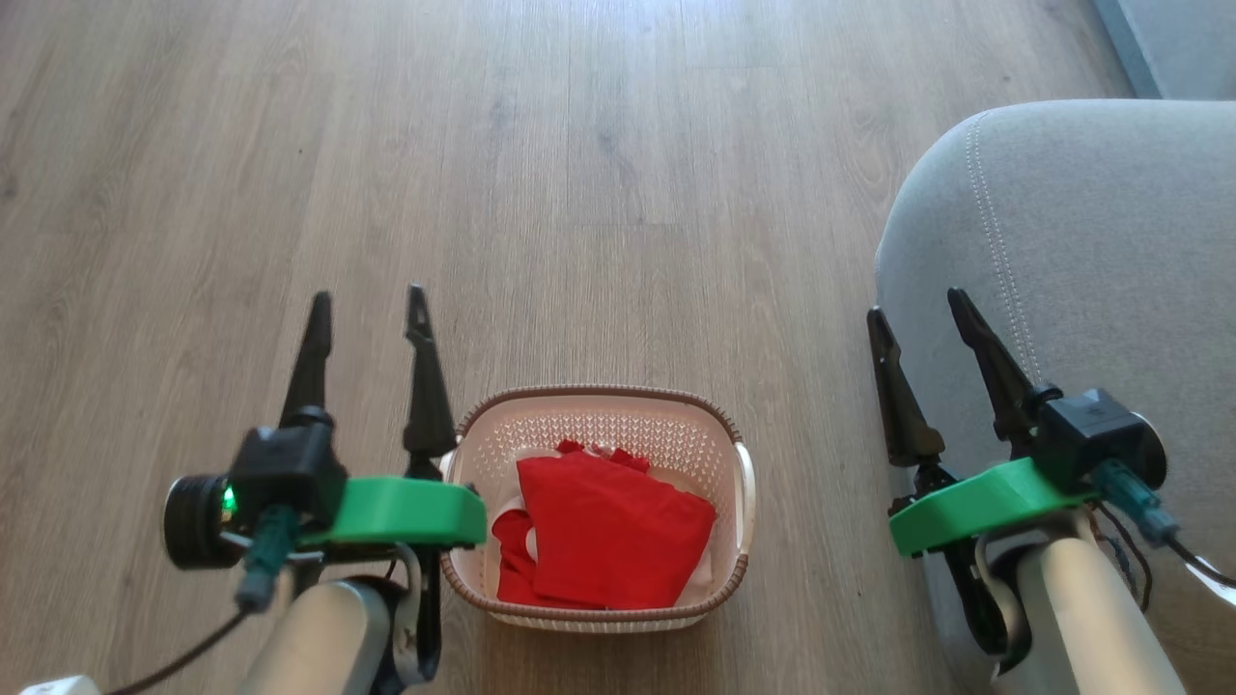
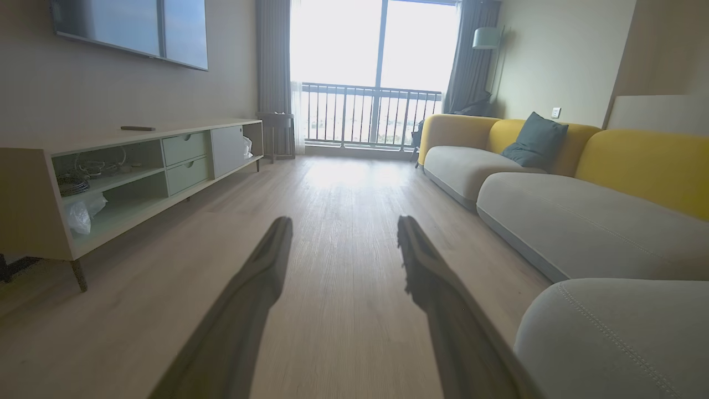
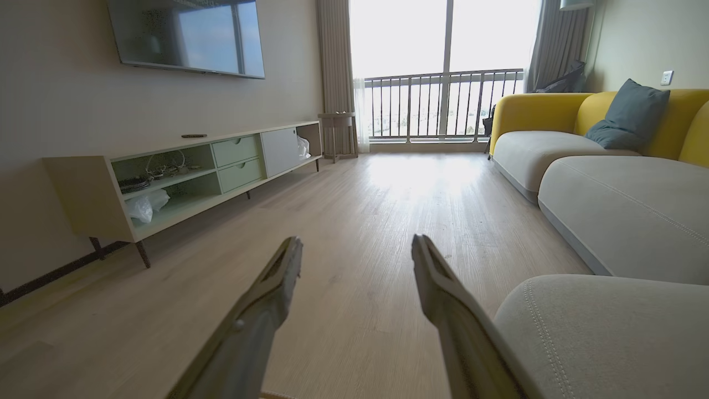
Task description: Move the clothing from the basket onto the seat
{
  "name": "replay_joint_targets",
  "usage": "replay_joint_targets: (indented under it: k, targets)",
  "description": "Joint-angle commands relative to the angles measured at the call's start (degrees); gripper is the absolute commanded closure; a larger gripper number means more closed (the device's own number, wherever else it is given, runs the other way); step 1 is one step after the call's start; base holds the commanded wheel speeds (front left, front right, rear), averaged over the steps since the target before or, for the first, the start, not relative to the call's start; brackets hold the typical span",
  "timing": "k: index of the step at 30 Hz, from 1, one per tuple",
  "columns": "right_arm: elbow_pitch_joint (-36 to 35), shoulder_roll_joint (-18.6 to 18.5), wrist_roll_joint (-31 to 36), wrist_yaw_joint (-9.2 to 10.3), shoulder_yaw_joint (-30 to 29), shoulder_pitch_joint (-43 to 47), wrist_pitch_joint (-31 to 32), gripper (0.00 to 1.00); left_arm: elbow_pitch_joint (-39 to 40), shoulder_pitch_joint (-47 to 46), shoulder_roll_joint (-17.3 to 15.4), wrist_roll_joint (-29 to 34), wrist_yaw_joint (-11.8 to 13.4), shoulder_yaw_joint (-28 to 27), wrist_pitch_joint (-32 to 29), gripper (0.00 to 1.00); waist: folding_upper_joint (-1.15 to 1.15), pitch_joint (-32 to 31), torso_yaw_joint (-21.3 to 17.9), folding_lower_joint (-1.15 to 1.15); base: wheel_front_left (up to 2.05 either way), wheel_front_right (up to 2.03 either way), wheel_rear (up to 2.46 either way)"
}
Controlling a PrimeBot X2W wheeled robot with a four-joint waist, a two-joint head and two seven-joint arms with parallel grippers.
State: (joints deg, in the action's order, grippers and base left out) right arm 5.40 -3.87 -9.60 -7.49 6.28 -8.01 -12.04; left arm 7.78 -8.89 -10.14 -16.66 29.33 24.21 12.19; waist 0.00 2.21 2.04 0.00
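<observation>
Red clothing (image 1: 608,536) lay heaped in the cream basket (image 1: 599,425) at six o'clock, grey seat (image 1: 1081,241) at three. Left gripper (image 1: 368,295) and right gripper (image 1: 914,303) hovered flanking the basket, jaws apart, empty.

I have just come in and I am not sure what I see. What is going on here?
A robot stands over a basket on the floor; red clothing lies inside it. Its left tool and right tool are open and hold nothing, one at each side of the basket. The grey seat is at its right. The move is not yet begun.
</observation>
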Motion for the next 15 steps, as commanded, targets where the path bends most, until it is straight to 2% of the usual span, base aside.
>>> replay_joint_targets:
  k: [1, 3, 4, 5, 6, 7, 10, 12, 15]
  targets:
    - [-1.3, 0.4, 1.9, 0.00, 1.2, -2.6, -0.9, 0.00, 1.3, -0.5, 1.2, 0.5, -0.9, -3.7, 0.7, 0.00, 0.00, 0.0, 0.0, 0.00, 0.00, 0.00, 0.00]
    - [0.6, 0.5, 3.1, 0.00, 0.3, -2.3, -1.2, 0.00, -0.5, 0.6, 2.8, 0.1, -5.1, -6.2, 1.1, 0.00, 0.00, -0.1, -0.1, 0.00, 0.00, 0.00, 0.00]
    - [0.6, 0.5, 3.1, 0.00, 0.3, -2.3, -1.2, 0.00, -0.5, 0.6, 2.8, 0.1, -5.1, -6.2, 1.1, 0.00, 0.00, -0.1, -0.1, 0.00, 0.00, 0.00, 0.00]
    - [3.7, 0.7, 4.5, 0.00, -1.6, -2.1, -1.5, 0.00, -2.5, 1.5, 4.2, 1.0, -9.0, -8.5, 1.4, 0.00, 0.00, -0.2, -0.2, 0.00, 0.00, 0.00, 0.00]
    - [4.9, 0.8, 5.0, 0.00, -2.1, -2.1, -1.7, 0.00, -3.7, 1.9, 4.8, 1.4, -11.0, -9.5, 1.6, 0.00, 0.00, -0.3, -0.1, 0.00, 0.00, 0.00, 0.00]
    - [4.9, 0.8, 5.0, 0.00, -2.1, -2.1, -1.7, 0.00, -3.7, 1.9, 4.8, 1.4, -11.0, -9.5, 1.6, 0.00, 0.00, -0.3, -0.1, 0.00, 0.00, 0.00, 0.00]
    - [7.7, 0.9, 6.3, 0.00, -2.9, -2.2, -2.2, 0.00, -6.6, 2.9, 6.2, 3.7, -15.5, -12.0, 2.1, 0.00, 0.00, -0.4, -0.2, 0.00, 0.00, 0.00, 0.00]
    - [9.1, 1.0, 6.6, 0.00, -2.8, -2.3, -2.6, 0.00, -10.2, 4.0, 6.9, 2.0, -19.1, -13.6, 2.4, 0.00, 0.00, -0.5, -0.2, 0.00, 0.00, 0.00, 0.00]
    - [10.9, 1.0, 6.5, 0.00, -3.1, -2.4, -3.0, 0.00, -13.8, 4.0, 7.2, 3.2, -22.4, -15.4, 2.8, 0.00, 0.00, -0.7, -0.4, 0.00, 0.00, 0.00, 0.00]
